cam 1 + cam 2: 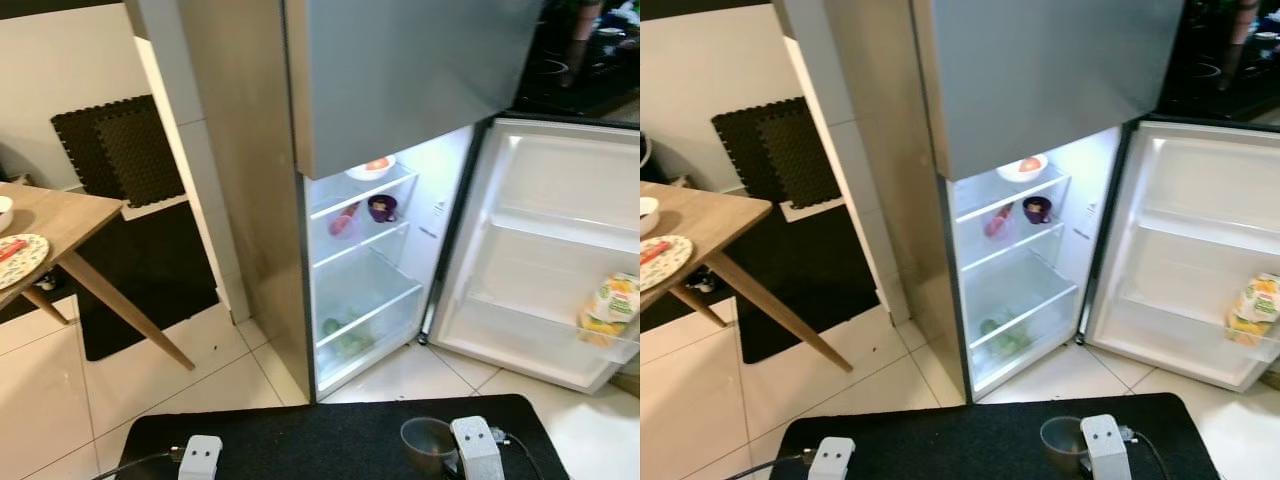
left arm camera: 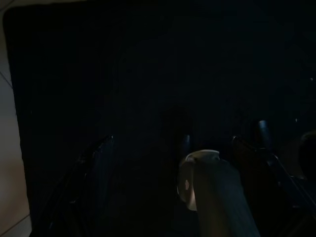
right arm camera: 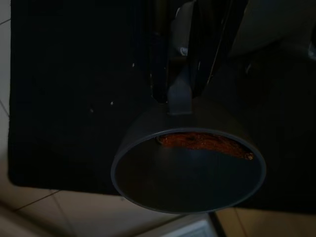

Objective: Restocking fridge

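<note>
Fridge (image 1: 330, 260) stood before us with its lower door (image 1: 545, 250) swung wide to our right. On the top shelf (image 1: 362, 190) sat a white bowl (image 1: 371, 168) with something orange in it. The shelf below held a dark purple cup (image 1: 382, 208) and, beside it, a pinkish item (image 1: 342, 222) we could not identify. Greens (image 1: 345, 335) lay in the drawer at the bottom. A yellow and green carton (image 1: 610, 310) stood in the door's lower rack.

Our right gripper (image 3: 180, 91) was low at our right side, over the black mat (image 1: 300, 440) at our feet. Its fingers (image 3: 158, 59) were pinched on the handle of a dark grey cup (image 3: 187, 170), and a strip of orange-red food lay along the cup's inner wall. From the head, we saw that cup (image 1: 428, 445) just beside the right wrist, well short of the fridge.

Our left gripper (image 2: 148, 163) hung idle over the same mat in deep shade; we could not tell whether its fingers were spread or together.

To our left stood a wooden table (image 1: 70, 225) with a patterned plate (image 1: 15, 258) on it, over white floor tiles (image 1: 60, 400).
</note>
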{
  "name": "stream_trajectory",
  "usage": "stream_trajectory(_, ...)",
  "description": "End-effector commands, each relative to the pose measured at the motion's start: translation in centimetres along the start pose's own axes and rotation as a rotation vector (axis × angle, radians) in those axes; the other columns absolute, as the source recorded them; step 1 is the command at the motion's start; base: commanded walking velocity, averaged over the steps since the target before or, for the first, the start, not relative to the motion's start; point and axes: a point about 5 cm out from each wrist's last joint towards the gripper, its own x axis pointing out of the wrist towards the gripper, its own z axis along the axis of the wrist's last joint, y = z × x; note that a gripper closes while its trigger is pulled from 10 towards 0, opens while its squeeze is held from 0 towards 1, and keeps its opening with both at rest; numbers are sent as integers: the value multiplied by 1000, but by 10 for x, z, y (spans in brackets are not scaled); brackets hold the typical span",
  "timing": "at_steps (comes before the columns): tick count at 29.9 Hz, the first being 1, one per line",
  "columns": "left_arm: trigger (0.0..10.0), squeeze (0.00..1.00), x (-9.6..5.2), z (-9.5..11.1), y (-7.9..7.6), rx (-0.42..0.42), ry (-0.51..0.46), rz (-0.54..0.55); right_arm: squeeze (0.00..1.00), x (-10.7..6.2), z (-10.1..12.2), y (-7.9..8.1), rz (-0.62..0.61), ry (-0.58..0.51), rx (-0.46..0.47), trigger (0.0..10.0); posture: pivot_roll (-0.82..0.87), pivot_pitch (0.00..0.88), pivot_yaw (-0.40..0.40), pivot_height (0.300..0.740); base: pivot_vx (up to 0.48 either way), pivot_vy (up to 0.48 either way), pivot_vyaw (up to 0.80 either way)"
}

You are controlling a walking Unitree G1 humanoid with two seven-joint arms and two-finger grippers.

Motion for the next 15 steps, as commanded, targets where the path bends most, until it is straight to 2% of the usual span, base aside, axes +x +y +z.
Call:
stream_trajectory(1, 10000, 0, -1, -5, 1, 8, 23, 9, 0, 0, -4, 1, -6, 23, -2, 10000, -178, 3, 23, 740, 0, 0, 794)
stream_trajectory(15, 10000, 0, 0, -9, -5, -1, 38, 11, 0, 4, 0, 8, 23, 69, -49, 10000, -141, 0, -11, 740, 0, 0, 785)
